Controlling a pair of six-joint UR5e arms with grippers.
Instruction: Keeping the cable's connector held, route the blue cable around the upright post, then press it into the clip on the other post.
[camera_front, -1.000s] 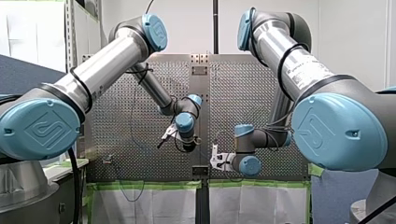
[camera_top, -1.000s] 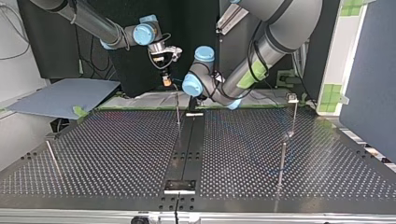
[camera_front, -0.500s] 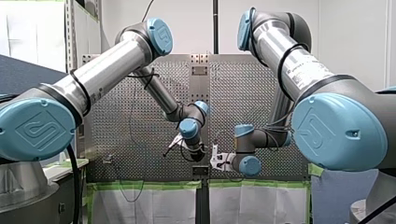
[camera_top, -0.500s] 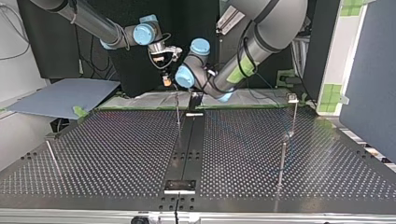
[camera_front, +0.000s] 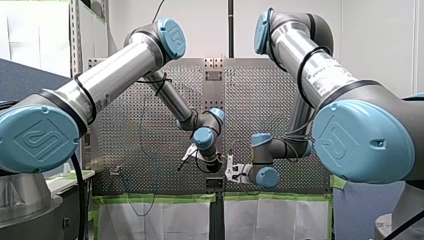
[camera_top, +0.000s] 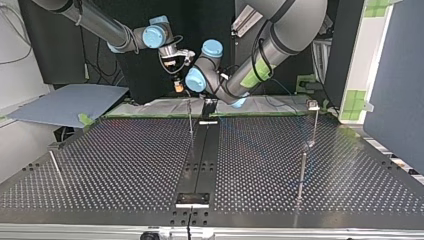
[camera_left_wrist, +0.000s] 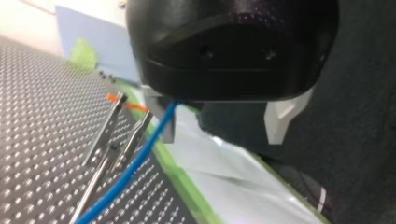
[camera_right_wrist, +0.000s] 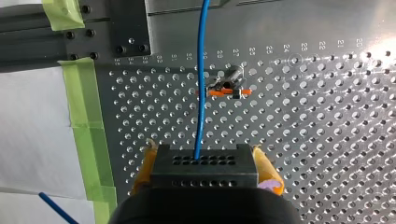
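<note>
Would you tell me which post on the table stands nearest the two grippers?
The centre post in the top view, just below my right gripper; the others stand well off to the sides.

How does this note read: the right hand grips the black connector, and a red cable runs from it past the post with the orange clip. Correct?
One detail is wrong: the cable is blue, not red. The right wrist view shows the right hand gripping the black connector, and the blue cable runs from it past the post with the orange clip.
</note>
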